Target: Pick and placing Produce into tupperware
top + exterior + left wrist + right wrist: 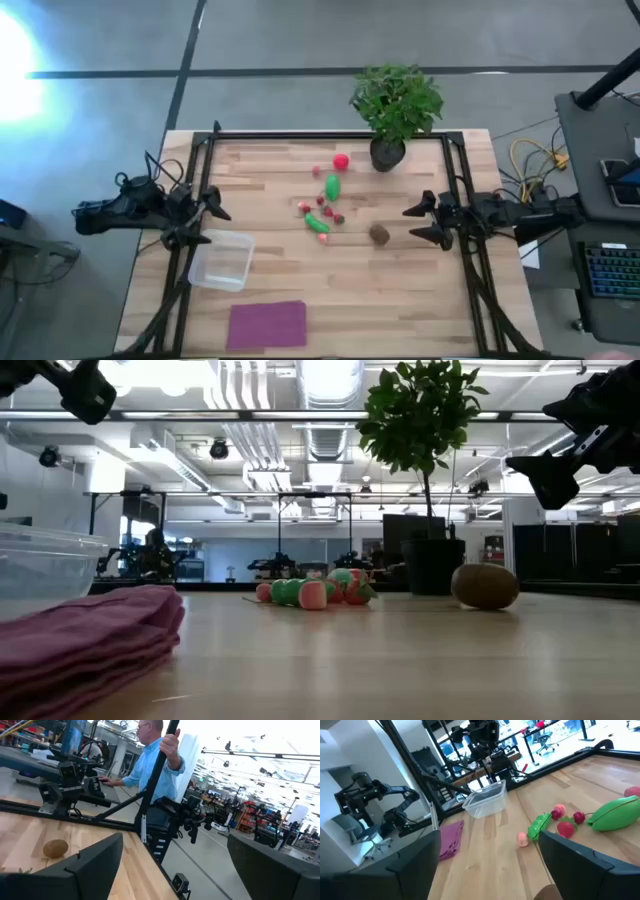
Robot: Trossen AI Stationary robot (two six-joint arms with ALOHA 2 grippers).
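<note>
- Wooden table fills the lower middle of the frame, with a potted plant at its far edge.
- Left gripper and right gripper hover at opposite side edges, jaws wide.
- Tupperware sits near the left edge.
- Produce lies mid-table.

high: overhead, straight down | low: tabletop level | both share kiwi
</note>
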